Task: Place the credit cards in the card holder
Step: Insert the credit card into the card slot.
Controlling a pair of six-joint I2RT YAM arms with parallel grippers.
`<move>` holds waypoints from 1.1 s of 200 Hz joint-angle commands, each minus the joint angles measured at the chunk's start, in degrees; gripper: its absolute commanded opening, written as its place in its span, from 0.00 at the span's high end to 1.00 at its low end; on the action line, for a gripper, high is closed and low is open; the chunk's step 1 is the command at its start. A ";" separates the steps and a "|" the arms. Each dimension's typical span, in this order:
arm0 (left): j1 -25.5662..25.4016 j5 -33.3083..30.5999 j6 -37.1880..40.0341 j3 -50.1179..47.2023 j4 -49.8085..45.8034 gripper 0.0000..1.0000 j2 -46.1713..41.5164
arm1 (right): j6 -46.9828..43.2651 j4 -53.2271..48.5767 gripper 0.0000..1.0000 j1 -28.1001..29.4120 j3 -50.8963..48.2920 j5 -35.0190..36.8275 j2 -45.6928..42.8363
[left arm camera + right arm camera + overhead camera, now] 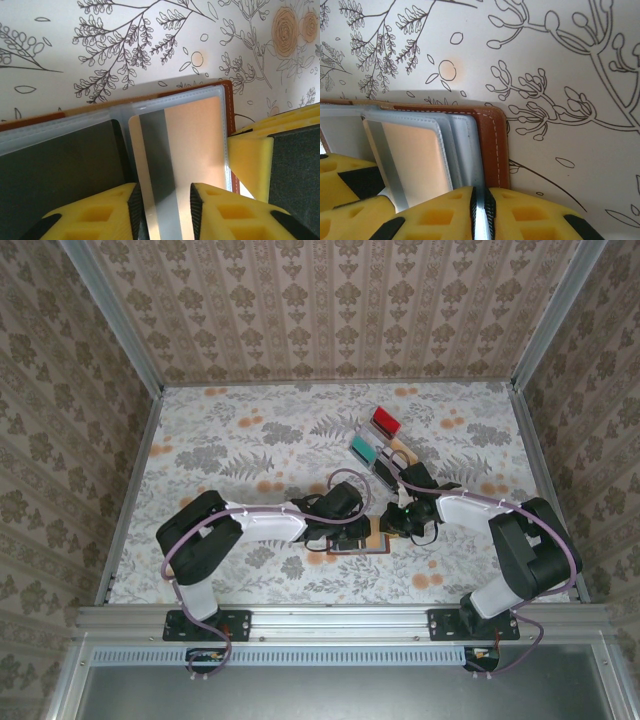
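**Card partway into the open holder's clear sleeve**

The card holder [360, 546] lies open on the floral counter [230, 440], near the front edge and about midway between the two arm bases. Its brown stitched cover [492, 145] faces down and its clear plastic sleeves face up.

One credit card [185, 150], pale with a grey stripe along one long side, sits partly inside the right-hand clear sleeve [220, 95]. Its far end is under the plastic. Its near end sticks out towards the left gripper [165, 195]. That gripper is part open, and the card shows in the gap between the two yellow pads. The left-hand pocket of the holder [65, 160] looks dark; I cannot tell whether it holds anything.

The right gripper [481, 192] reaches in from the right, its fingers almost together and pinching the thin edge of a clear sleeve at the holder's right side, just inside the brown cover. In the right wrist view the card [415, 155] shows tilted among the fanned sleeves.

Farther back and to the right, well apart from the holder, stands a clear rack [380, 445] holding red and teal pieces.
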 commanded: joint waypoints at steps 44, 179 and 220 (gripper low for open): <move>0.04 -5.19 0.02 -0.65 -7.70 0.57 -2.91 | 0.21 -2.26 0.81 0.57 -2.02 5.06 3.74; -1.47 -3.94 2.18 4.81 -7.40 0.64 -1.91 | 0.40 -2.12 0.81 0.52 -1.78 4.55 3.07; -1.52 -4.13 0.80 5.54 -8.92 0.61 0.40 | 0.38 -2.05 0.80 0.57 -1.80 4.53 3.18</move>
